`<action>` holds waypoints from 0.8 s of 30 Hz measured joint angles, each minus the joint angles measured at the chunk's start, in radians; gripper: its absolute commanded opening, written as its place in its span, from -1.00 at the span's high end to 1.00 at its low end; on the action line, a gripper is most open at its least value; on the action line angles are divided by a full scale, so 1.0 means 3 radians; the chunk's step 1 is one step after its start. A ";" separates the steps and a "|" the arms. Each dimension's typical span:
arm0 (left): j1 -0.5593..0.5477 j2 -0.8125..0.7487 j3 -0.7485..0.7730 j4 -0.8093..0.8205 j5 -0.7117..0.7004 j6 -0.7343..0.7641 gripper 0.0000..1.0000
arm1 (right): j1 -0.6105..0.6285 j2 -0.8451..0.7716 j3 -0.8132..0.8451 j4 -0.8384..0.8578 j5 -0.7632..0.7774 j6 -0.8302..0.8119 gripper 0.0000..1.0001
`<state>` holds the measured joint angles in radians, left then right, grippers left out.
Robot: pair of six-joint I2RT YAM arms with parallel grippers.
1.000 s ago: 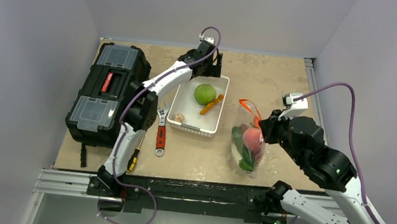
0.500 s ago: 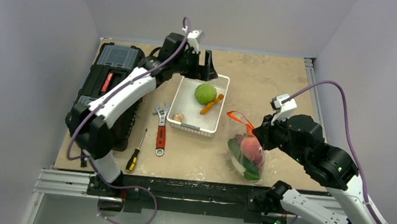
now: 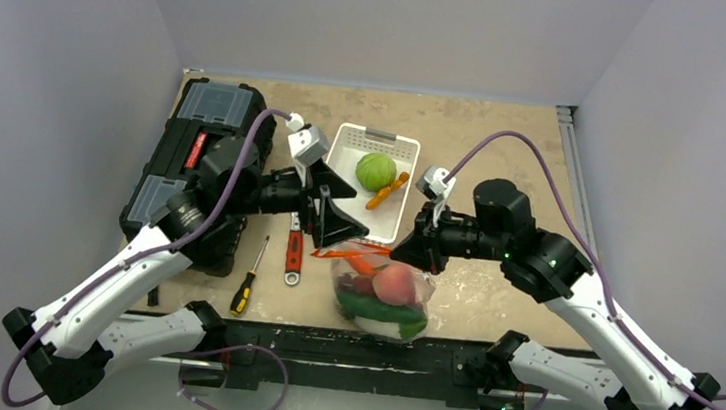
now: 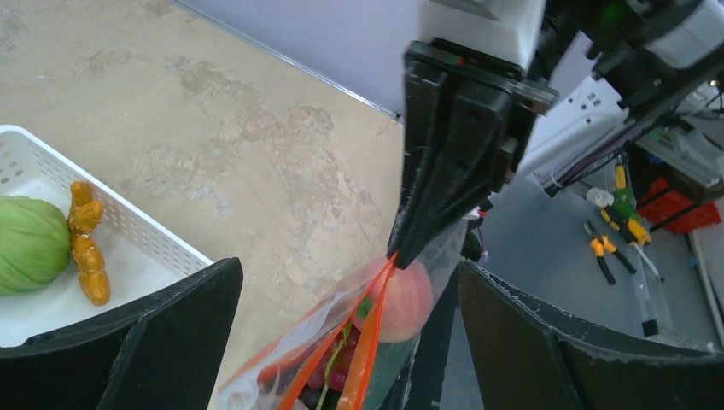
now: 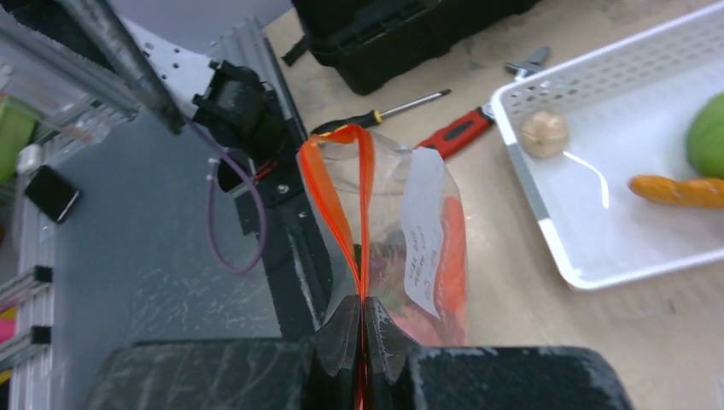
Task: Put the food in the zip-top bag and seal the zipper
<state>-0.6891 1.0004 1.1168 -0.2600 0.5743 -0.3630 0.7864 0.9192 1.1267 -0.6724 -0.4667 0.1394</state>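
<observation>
The clear zip-top bag [image 3: 382, 302] hangs at the table's near edge, holding a pink peach [image 3: 392, 282], grapes and green pieces. My right gripper [image 3: 414, 254] is shut on one end of the red-orange zipper [image 5: 339, 184], pinching both strips together [image 5: 362, 309]. The rest of the mouth gapes open. My left gripper [image 3: 345, 227] is open wide and empty, its fingers either side of the bag's mouth [image 4: 367, 342] without touching it. A green cabbage [image 3: 374, 171] and an orange carrot [image 3: 387, 190] lie in the white tray [image 3: 370, 137].
A small beige piece [image 5: 544, 134] also lies in the tray. A red-handled wrench [image 3: 294, 251] and a yellow-handled screwdriver [image 3: 247, 284] lie left of the bag. A black toolbox [image 3: 193, 154] stands at the far left.
My left arm swung from the tray's far side up to the bag's mouth. My right gripper carried the bag left and toward the near edge, turning its mouth toward the left gripper.
</observation>
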 measured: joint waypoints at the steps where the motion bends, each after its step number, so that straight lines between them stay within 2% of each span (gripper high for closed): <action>1: -0.0032 -0.0095 -0.0041 -0.0031 0.0019 0.0071 -0.95 | 0.0000 0.0019 -0.0013 0.0034 -0.0032 -0.0004 1.00; 5: -0.0072 -0.0203 -0.0089 -0.0226 0.0075 0.0347 -0.92 | 0.0004 0.0217 -0.0094 0.0380 -0.0378 -0.0102 1.00; 10: -0.0092 0.0019 -0.0117 -0.0495 0.0092 0.0674 -0.83 | 0.0004 0.0393 -0.0158 0.0676 -0.0614 -0.0219 1.00; 15: -0.0094 0.0182 -0.0278 -0.0675 0.0051 0.0793 -0.59 | 0.0004 0.0417 -0.0262 0.0815 -0.0651 -0.0286 1.00; 16: -0.0100 0.0209 -0.0284 -0.0694 0.0051 0.0804 -0.50 | 0.0003 0.0409 -0.0281 0.0843 -0.0657 -0.0291 1.00; 17: -0.0109 0.0243 -0.0284 -0.0710 0.0057 0.0814 -0.32 | 0.0003 0.0395 -0.0303 0.0872 -0.0665 -0.0291 1.00; 19: -0.0132 0.0306 -0.0289 -0.0721 0.0088 0.0830 0.14 | 0.0003 0.0359 -0.0346 0.0924 -0.0674 -0.0290 1.00; 20: -0.0140 0.0338 -0.0291 -0.0741 0.0108 0.0839 0.35 | 0.0003 0.0345 -0.0360 0.0928 -0.0670 -0.0290 0.90; 22: -0.0169 0.0409 -0.0292 -0.0796 0.0146 0.0860 0.65 | 0.0000 0.0333 -0.0373 0.0946 -0.0637 -0.0286 0.53; 24: -0.0191 0.0454 -0.0292 -0.0844 0.0145 0.0902 0.89 | 0.0000 0.0332 -0.0371 0.0959 -0.0538 -0.0238 0.06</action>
<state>-0.7464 1.1366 1.0290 -0.5133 0.6178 -0.0925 0.7864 1.0187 1.0153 -0.3847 -0.6281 0.0681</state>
